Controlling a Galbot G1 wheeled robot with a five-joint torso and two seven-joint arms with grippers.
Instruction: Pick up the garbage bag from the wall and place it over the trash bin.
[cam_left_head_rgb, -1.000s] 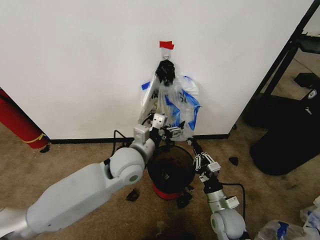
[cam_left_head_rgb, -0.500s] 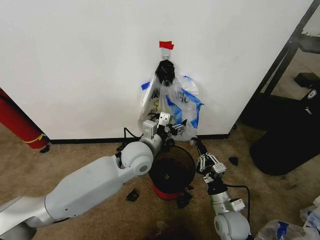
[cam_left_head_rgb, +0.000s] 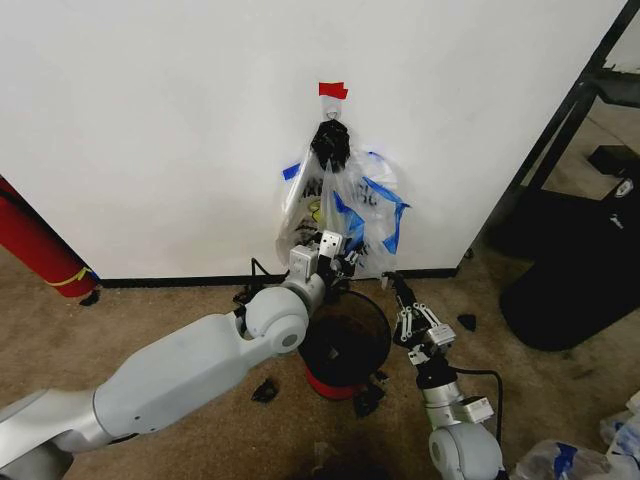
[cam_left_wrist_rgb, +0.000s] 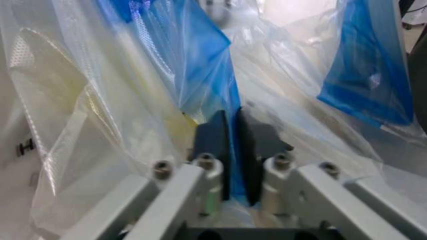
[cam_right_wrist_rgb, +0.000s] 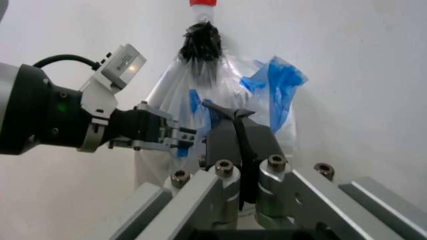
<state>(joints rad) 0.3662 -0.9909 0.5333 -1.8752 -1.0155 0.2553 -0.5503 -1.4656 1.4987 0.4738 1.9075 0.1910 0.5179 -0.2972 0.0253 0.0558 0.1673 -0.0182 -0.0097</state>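
The garbage bag, thin clear plastic with blue strips, hangs on the white wall below a piece of red tape and a black knot. My left gripper reaches into its lower part. In the left wrist view this gripper is shut on a blue strip of the film. The trash bin, dark with a red base, stands on the carpet just below. My right gripper hovers beside the bin's right rim, shut on a thin piece of black plastic.
A long red cylinder leans at the left wall. A big black bulky object and a black frame stand at the right. Black scraps lie around the bin. More plastic bags lie at the bottom right.
My left arm has pushed forward toward the wall and its gripper now sits in the lower part of the hanging bags. The right gripper has shifted slightly right.
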